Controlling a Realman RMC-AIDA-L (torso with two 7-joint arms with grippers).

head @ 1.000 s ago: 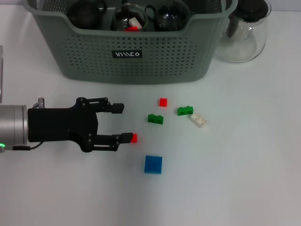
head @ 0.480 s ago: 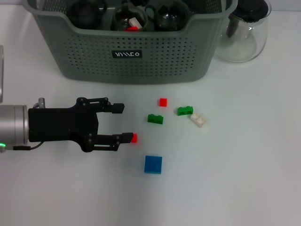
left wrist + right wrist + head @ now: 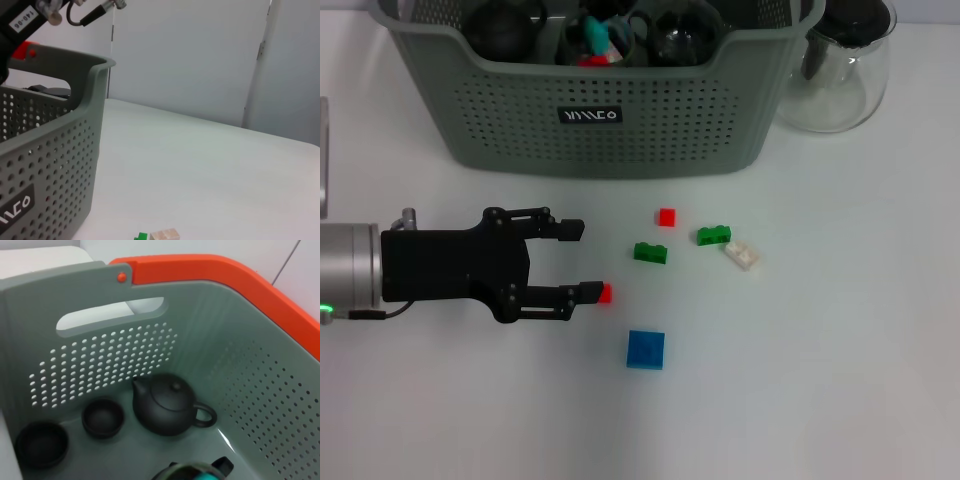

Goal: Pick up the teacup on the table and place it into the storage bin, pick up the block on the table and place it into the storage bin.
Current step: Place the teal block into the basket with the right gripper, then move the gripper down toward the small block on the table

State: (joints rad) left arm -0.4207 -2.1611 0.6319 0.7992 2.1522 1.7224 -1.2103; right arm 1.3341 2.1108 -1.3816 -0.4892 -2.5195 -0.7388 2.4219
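Observation:
My left gripper (image 3: 580, 261) hovers low over the table left of the blocks, open, nothing between its fingers. A tiny red block (image 3: 605, 293) lies right at its nearer fingertip. More blocks lie further right: red (image 3: 666, 216), green (image 3: 651, 252), green (image 3: 714, 235), white (image 3: 743, 255) and blue (image 3: 646, 349). The grey-green storage bin (image 3: 600, 120) stands at the back. Inside it the right wrist view shows two small black teacups (image 3: 102, 417) (image 3: 41, 444) and a black teapot (image 3: 165, 407). Part of my right arm (image 3: 30, 20) hangs over the bin.
A clear glass pitcher (image 3: 840, 65) stands right of the bin. A teal-rimmed dark thing (image 3: 192, 471) sits at the edge of the right wrist view; a teal patch (image 3: 592, 35) shows among glassware in the bin. The bin wall (image 3: 50, 165) fills one side of the left wrist view.
A teal thing has appeared in the middle of the bin, over the glass cup that held a white and a red piece. My left gripper and the table blocks have not moved.

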